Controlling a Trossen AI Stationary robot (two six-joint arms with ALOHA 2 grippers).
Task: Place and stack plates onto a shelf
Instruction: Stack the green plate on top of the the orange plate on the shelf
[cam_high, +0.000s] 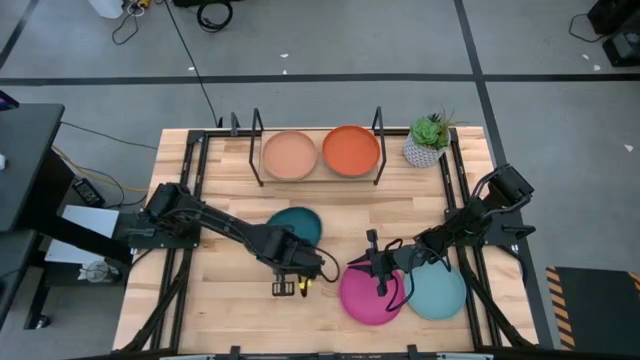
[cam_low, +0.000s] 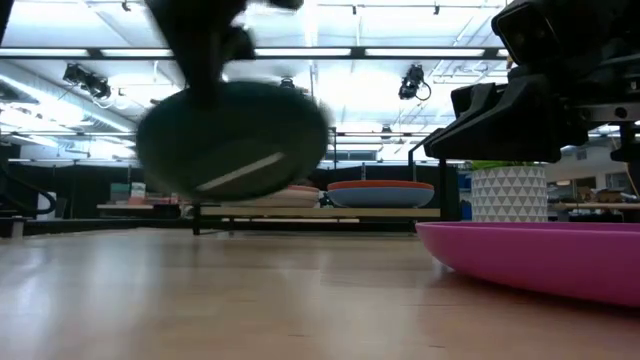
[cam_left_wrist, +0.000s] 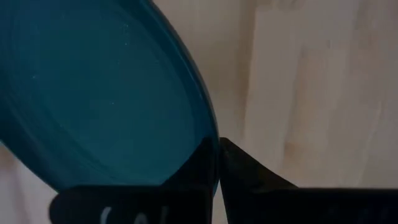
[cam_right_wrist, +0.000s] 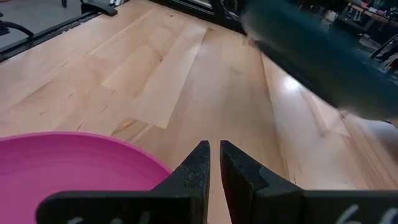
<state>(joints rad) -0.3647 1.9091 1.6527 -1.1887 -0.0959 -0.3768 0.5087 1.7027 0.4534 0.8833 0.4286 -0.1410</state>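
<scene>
My left gripper (cam_high: 297, 258) (cam_left_wrist: 217, 142) is shut on the dark teal plate (cam_high: 298, 224) (cam_low: 232, 140) (cam_left_wrist: 93, 93), which is lifted above the middle of the table. My right gripper (cam_high: 378, 272) (cam_right_wrist: 214, 152) is shut and hovers over the far-left rim of the pink plate (cam_high: 372, 295) (cam_low: 540, 255) (cam_right_wrist: 68, 165), which lies flat on the table. A light teal plate (cam_high: 440, 291) lies beside it on the right. The shelf (cam_high: 318, 178) at the far edge carries a tan plate (cam_high: 289, 155) and an orange plate (cam_high: 350, 150) side by side. My left gripper pinches the dark teal plate's rim (cam_left_wrist: 208, 134) between its two fingers, one finger on each face of the plate. It comes from above. The plate is clear of the table, tilted and hanging below the fingers (cam_low: 215, 70).
A potted plant in a white pot (cam_high: 427, 143) (cam_low: 508, 192) stands right of the shelf. Black metal frames run along the table's left and right sides (cam_high: 190, 180). Bare wood lies between the lifted plate and the shelf.
</scene>
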